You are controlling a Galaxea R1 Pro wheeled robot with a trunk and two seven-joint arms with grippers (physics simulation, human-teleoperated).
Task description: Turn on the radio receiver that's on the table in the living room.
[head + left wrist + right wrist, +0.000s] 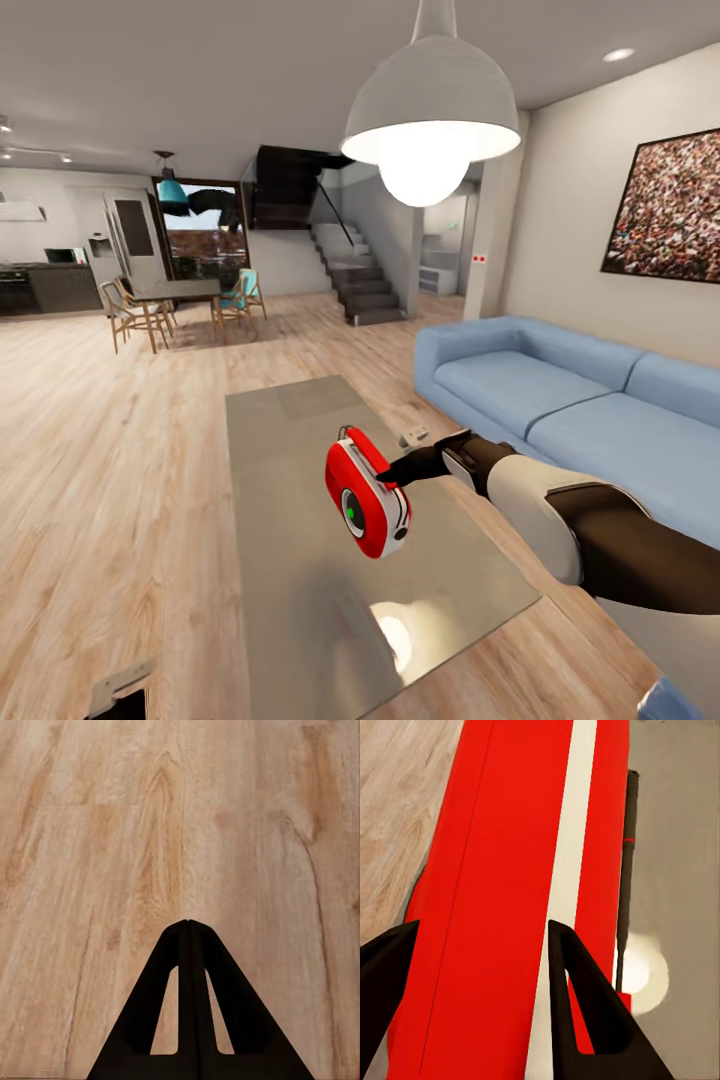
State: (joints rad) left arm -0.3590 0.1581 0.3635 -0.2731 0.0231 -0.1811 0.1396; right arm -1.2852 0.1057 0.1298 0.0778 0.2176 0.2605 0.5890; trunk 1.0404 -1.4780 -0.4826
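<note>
Although the living room (120, 420) spreads wide around it, the table (300, 560) is the anchor here: the blue sofa (560, 400) runs along its right side and the pendant lamp (430, 110) hangs above it. Over the table's middle, the radio receiver (367, 495) is held tilted, clear of the glossy top, its body between the 2 fingers of the right gripper (480, 967). The left gripper (187, 926) is closed, pointing at bare floor. The hold looks shallow; a slip could drop the radio onto the tabletop.

The table (300, 600) has a grey, glossy top that mirrors the lamp. Above it, the radio receiver (367, 495) looks like smooth red plastic. Beside the table, the floor (110, 480) is matt wood plank and the sofa (560, 400) is blue cloth.
</note>
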